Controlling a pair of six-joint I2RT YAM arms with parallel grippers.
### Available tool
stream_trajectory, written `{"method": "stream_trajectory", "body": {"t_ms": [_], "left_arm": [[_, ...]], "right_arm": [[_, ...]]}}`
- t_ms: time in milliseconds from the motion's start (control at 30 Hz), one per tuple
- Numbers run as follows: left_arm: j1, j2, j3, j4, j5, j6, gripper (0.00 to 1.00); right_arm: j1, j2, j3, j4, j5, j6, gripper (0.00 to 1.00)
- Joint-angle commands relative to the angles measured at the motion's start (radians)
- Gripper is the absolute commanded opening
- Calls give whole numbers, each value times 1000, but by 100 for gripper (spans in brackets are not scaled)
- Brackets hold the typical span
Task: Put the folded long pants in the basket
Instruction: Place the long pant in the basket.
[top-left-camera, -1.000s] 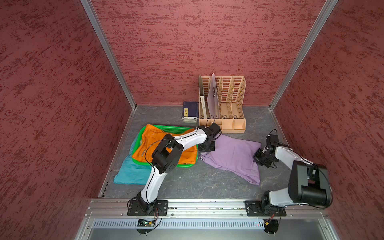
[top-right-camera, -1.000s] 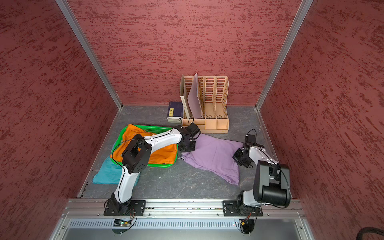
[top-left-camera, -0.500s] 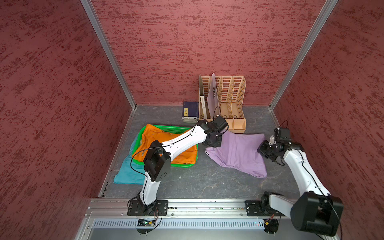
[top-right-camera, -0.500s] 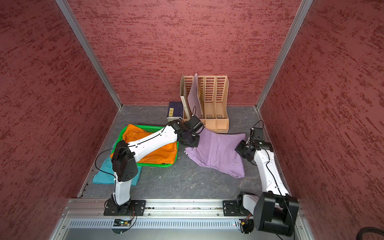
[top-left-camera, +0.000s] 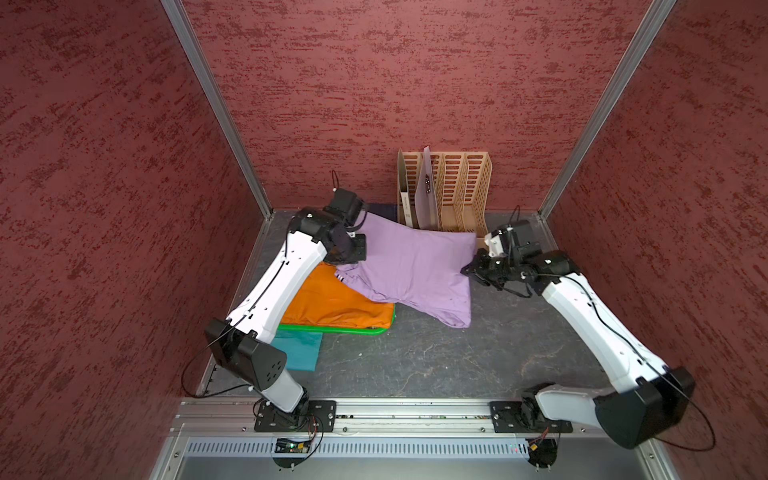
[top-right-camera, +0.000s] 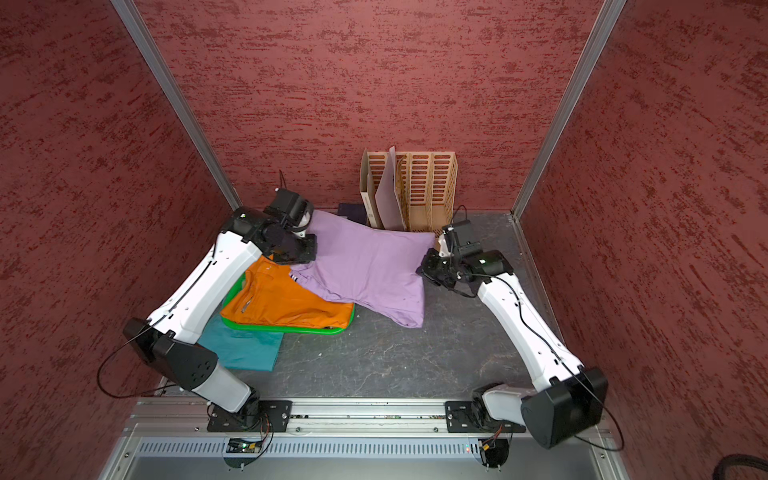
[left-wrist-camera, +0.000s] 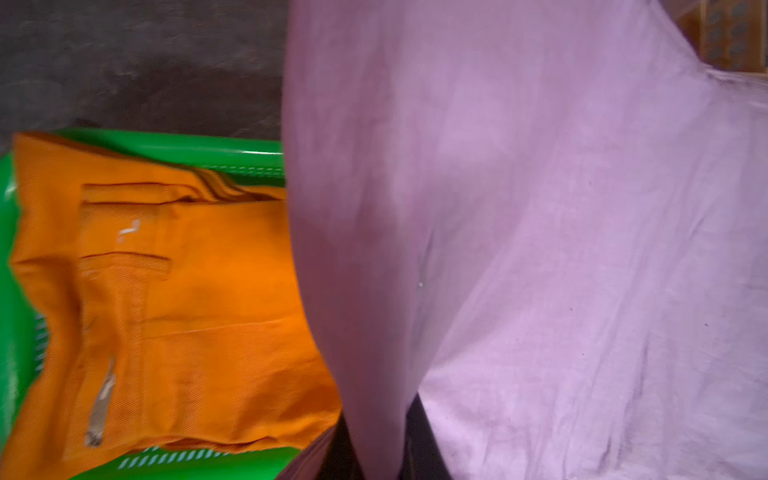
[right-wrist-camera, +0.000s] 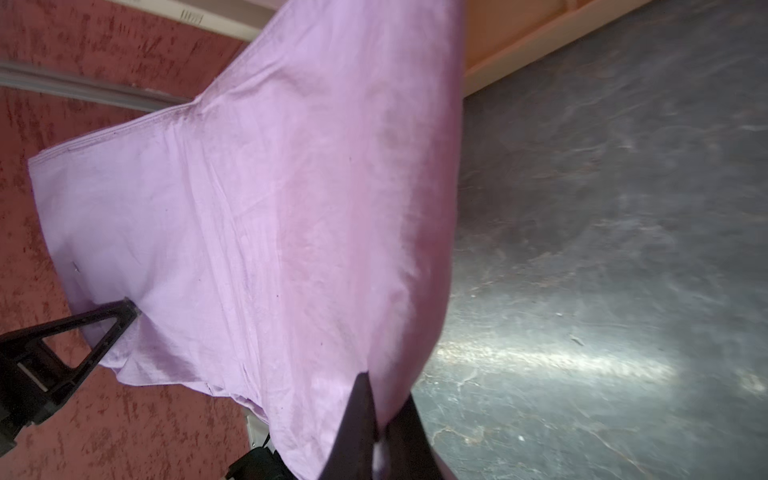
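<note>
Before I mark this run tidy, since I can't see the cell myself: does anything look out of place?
Yes. The teal pants lie on the table, tucked partly under the green basket's near corner rather than inside it. The orange pants overhang part of the basket's rim.

- We see a lab test cell: red panels (top-left-camera: 395, 83), aluminium posts (top-left-camera: 215, 108) around a grey table (top-left-camera: 436, 365).
- Robot arms (top-left-camera: 282, 286) bolted to a rail (top-left-camera: 415, 409) (wiring exposed).

The lilac pants (top-left-camera: 415, 266) are thin, matt, creased cloth; the orange pants (left-wrist-camera: 208, 291) ribbed twill; the basket (left-wrist-camera: 166, 143) glossy plastic.
</note>
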Motion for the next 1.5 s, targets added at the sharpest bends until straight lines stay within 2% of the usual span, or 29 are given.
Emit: {"method": "stream_trajectory", "body": {"t_ms": [0,100,167,267,400,533,667,800,967,1200,1333,1400,1467], "left_arm": [[119,-12,-28,-34,-52,72,0],[244,-22,-77,12,-24,102,0],[303,-10,-93,2,-81,122,0],[366,-4,-112,-6,-119,138,0],[451,-32,-175,30,-47,132,0],[512,-38,-220,70,-48,135,0],[539,17,-209,71,-81,138,0],[539,67,-204,81,-32,139,0],[540,53,-283,129,-27,126,0],[541,48,-290,138,-96,105,0],[542,64,-264,118,-74,99,15],[542,49,-256,120,-56,93,44],[540,20,-251,121,-49,87,61]], "right_arm": [[107,122,105,76,60,75,0],[192,246,202,102,85,99,0],[248,321,266,105,109,103,0],[312,406,322,122,125,118,0],[370,486,366,131,119,137,0],[397,515,385,121,133,139,0],[398,521,383,115,140,136,0],[397,538,387,106,163,119,0],[395,546,332,125,178,125,0],[395,536,260,135,185,115,0],[392,527,218,184,174,112,0],[384,527,209,216,139,93,4],[377,509,205,235,123,50,34]]}}
